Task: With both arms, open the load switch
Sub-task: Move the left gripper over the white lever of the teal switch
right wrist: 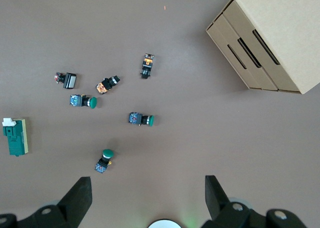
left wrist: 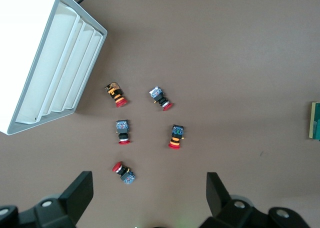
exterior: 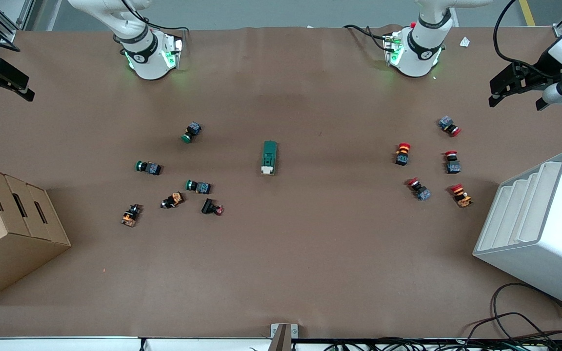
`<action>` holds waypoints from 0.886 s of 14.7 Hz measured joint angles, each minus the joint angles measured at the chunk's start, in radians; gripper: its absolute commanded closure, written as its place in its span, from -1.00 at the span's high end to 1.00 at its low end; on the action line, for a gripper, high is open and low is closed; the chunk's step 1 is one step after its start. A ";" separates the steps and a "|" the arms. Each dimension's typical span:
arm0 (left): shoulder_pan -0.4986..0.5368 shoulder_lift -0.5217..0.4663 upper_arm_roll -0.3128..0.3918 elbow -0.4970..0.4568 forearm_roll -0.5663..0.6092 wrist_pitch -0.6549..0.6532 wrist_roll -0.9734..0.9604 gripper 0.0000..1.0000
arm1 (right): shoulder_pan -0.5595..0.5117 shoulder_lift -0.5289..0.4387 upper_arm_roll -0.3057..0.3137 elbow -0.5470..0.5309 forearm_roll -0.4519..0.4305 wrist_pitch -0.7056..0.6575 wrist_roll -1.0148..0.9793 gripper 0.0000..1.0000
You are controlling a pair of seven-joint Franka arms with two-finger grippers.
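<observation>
The load switch (exterior: 269, 157), a dark-green block with a white toggle at the end nearer the front camera, lies flat at the table's middle. It also shows in the right wrist view as the load switch (right wrist: 15, 136), and only its edge shows in the left wrist view as the load switch (left wrist: 315, 120). My left gripper (exterior: 514, 100) hangs open over the left arm's end of the table, above several red push-buttons; its fingers (left wrist: 80, 193) hold nothing. My right gripper (exterior: 3, 90) hangs open over the right arm's end, fingers (right wrist: 80, 195) bare. Both are well away from the switch.
Several red-capped push-buttons (exterior: 402, 153) lie scattered toward the left arm's end, beside a white slotted rack (exterior: 539, 224). Green and orange push-buttons (exterior: 191, 132) lie toward the right arm's end, near a cardboard box (exterior: 8, 229). Cables (exterior: 520, 317) trail at the table's near edge.
</observation>
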 measured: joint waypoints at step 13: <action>-0.134 0.131 -0.127 0.050 0.018 0.054 -0.145 1.00 | 0.001 0.000 0.003 0.000 0.000 -0.001 0.000 1.00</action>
